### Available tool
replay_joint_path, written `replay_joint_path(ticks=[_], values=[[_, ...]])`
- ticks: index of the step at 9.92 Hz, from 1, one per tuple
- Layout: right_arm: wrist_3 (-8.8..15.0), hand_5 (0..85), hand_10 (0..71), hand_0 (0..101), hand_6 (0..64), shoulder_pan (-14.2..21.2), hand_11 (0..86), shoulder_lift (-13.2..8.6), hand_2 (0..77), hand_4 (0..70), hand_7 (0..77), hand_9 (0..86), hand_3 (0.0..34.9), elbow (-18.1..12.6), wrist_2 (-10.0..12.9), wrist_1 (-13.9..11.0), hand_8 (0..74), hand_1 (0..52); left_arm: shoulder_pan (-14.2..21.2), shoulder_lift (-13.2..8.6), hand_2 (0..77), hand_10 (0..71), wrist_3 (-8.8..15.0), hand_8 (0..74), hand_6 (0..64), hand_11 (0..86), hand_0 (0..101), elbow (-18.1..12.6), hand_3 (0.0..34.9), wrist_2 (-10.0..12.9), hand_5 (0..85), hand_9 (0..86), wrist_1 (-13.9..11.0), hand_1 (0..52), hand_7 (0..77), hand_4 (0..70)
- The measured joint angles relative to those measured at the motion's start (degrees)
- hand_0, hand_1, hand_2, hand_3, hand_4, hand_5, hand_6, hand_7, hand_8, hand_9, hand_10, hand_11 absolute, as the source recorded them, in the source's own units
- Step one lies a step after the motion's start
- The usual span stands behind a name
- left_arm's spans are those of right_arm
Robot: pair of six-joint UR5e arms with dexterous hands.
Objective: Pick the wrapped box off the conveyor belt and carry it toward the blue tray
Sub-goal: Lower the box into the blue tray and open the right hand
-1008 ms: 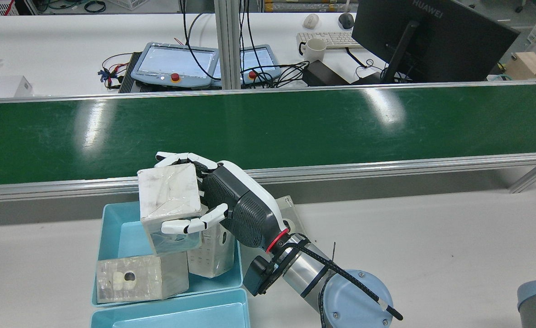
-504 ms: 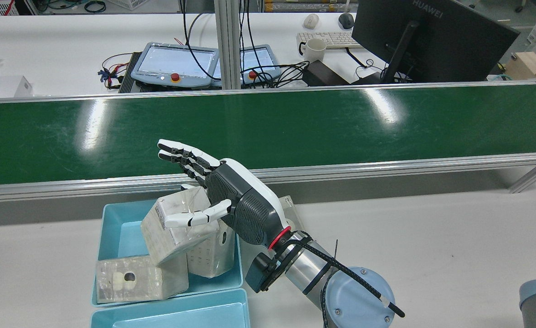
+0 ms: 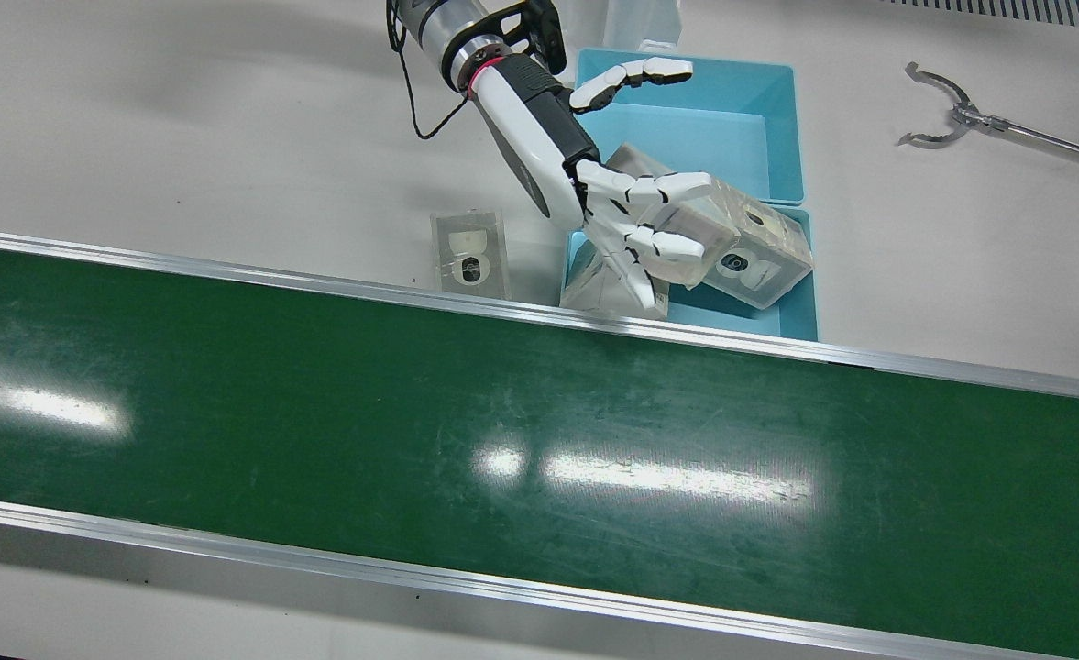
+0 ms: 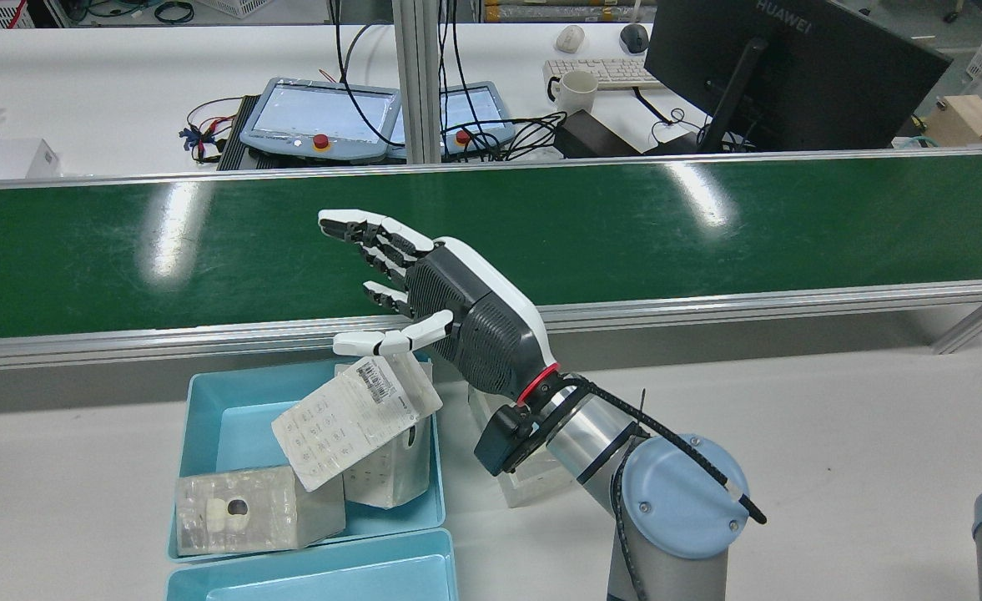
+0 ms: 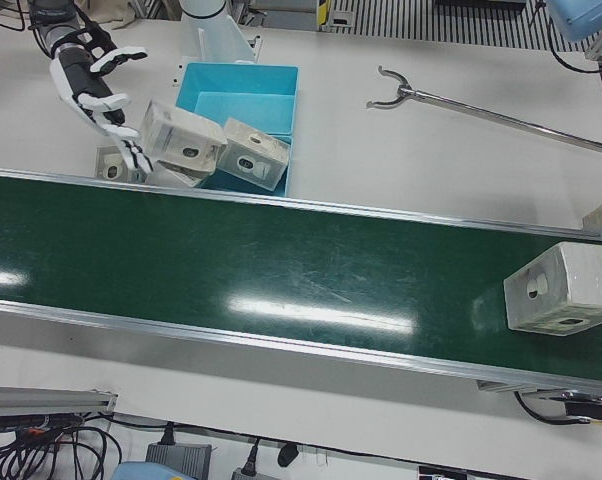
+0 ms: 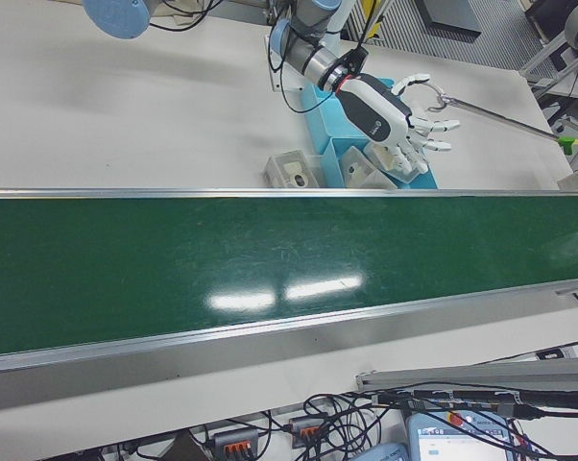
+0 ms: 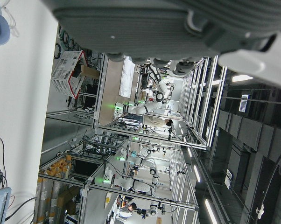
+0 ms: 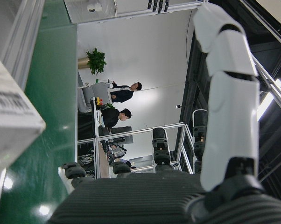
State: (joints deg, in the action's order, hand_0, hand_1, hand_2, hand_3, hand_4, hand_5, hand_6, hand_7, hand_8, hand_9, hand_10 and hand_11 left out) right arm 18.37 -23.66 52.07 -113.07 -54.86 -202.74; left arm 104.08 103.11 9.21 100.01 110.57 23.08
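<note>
My right hand (image 4: pixel 436 305) is open with its fingers spread and holds nothing. It hangs above the belt-side edge of the blue tray (image 4: pixel 207 417) and also shows in the front view (image 3: pixel 594 183). The wrapped box (image 4: pixel 349 421), barcode label up, lies tilted in that tray and leans on two other wrapped boxes (image 4: pixel 236 509). In the left-front view the box (image 5: pixel 179 143) sits just right of the hand (image 5: pixel 96 85). The green conveyor belt (image 4: pixel 624 234) runs beyond the tray. Of my left hand the palm, fingertips and thumb show in its own view.
A second, empty blue tray (image 3: pixel 686 128) adjoins the first. A clear-wrapped box (image 3: pixel 470 252) lies on the table beside the tray. Another wrapped box (image 5: pixel 561 290) rides on the belt far from the hand. A grabber tool (image 3: pixel 952 115) lies on the table.
My right hand opened and let go of the wrapped box, then rose and moved toward the belt. The box dropped and tipped over onto the boxes in the tray.
</note>
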Motion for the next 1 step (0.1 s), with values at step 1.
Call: replay_joint_path(ticks=[1], values=[[-0.1, 19.6, 2.7, 48, 0.0, -2.5, 4.4, 0.9, 21.8, 19.6, 17.5, 2.2, 30.3, -0.2, -0.4, 0.0, 0.0, 16.9, 0.0, 0.0, 1.1, 0.5, 0.0, 0.5, 0.0, 0.0, 0, 0.0, 0.0, 0.0, 0.5, 0.0, 0.0, 0.0, 0.5, 0.0]])
